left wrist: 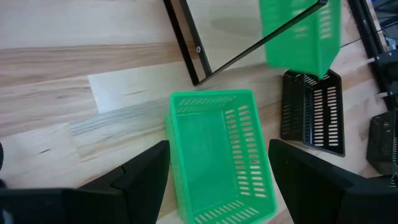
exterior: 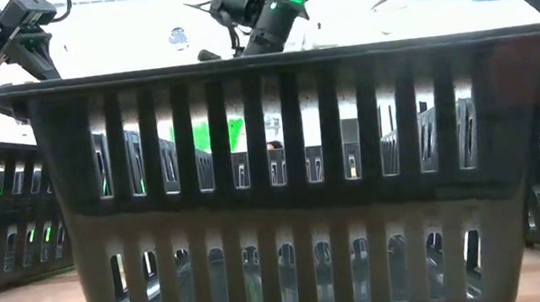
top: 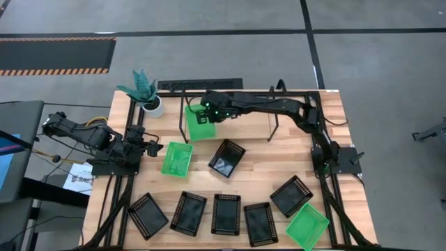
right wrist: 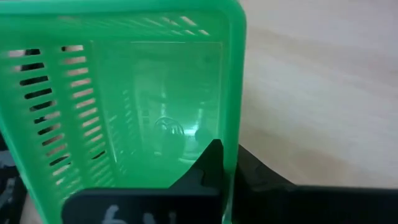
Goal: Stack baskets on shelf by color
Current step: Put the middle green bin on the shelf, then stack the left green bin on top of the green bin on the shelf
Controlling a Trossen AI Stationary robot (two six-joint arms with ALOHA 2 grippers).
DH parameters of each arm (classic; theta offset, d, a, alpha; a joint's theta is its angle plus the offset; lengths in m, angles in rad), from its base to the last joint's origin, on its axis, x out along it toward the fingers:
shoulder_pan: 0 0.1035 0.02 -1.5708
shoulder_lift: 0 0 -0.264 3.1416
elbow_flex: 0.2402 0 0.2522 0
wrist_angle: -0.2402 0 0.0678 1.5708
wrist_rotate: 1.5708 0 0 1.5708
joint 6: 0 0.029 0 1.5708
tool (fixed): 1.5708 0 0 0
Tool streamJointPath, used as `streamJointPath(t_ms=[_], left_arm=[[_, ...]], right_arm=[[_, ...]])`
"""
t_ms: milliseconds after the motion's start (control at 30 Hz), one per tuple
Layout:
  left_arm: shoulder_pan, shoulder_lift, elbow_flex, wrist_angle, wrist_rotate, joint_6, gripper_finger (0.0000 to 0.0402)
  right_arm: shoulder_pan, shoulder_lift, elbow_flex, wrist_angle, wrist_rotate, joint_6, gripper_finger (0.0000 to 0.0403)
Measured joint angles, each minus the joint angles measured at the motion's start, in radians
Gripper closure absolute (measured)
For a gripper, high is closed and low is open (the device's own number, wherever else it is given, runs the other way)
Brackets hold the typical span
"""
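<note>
Three green baskets show from above: one (top: pixel 199 124) held at the shelf (top: pixel 240 94), one (top: pixel 177 158) lying on the bench (top: pixel 334 111) just before the left claw (top: pixel 155 148), and one (top: pixel 307 226) at the bench's front right corner. Six black baskets are counted: four in a front row (top: pixel 148 215) (top: pixel 189 213) (top: pixel 226 213) (top: pixel 260 223), a fifth (top: pixel 290 196) tilted just beside the corner green one, and a sixth (top: pixel 226 157) alone mid-bench.

The right claw (top: pixel 207 113) is clenched on the rim of the green basket at the shelf's left end; its wrist view shows one dark finger (right wrist: pixel 208 165) inside the wall of that basket (right wrist: pixel 124 99). The left claw (left wrist: pixel 217 180) stands spread wide, grasping nothing, its fingers in the air short of the second green basket (left wrist: pixel 217 158).

A potted plant (top: pixel 143 90) stands at the bench's back left corner. A printed sheet (top: pixel 77 180) lies off the left edge, its writing too small to read. In the low view one black basket (exterior: pixel 283 180) fills nearly everything, blocking the bench behind.
</note>
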Motion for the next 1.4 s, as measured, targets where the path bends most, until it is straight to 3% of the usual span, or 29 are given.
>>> streamJointPath(t_ms=[267, 500, 867, 1100, 1400], left_arm=[[0.0, 0.0, 0.0, 0.0, 0.0, -0.001, 0.0141], [0.0, 0.0, 0.0, 0.0, -0.002, -0.002, 0.0141], [0.0, 0.0, 0.0, 0.0, -0.005, -0.002, 0.0141], [0.0, 0.0, 0.0, 0.0, -0.005, -0.002, 0.0141], [0.0, 0.0, 0.0, 0.0, -0.007, -0.009, 0.0141]], right_arm=[[-0.015, 0.003, 0.001, -0.012, 0.064, 0.021, 0.0335], [-0.046, 0.002, 0.0, -0.006, 0.062, 0.001, 0.0298], [-0.057, 0.0, 0.0, -0.002, 0.057, -0.112, 0.0208], [-0.023, -0.081, 0.002, -0.142, 0.113, -0.246, 0.0214], [0.047, 0.002, -0.001, -0.223, 0.134, -0.243, 0.0244]])
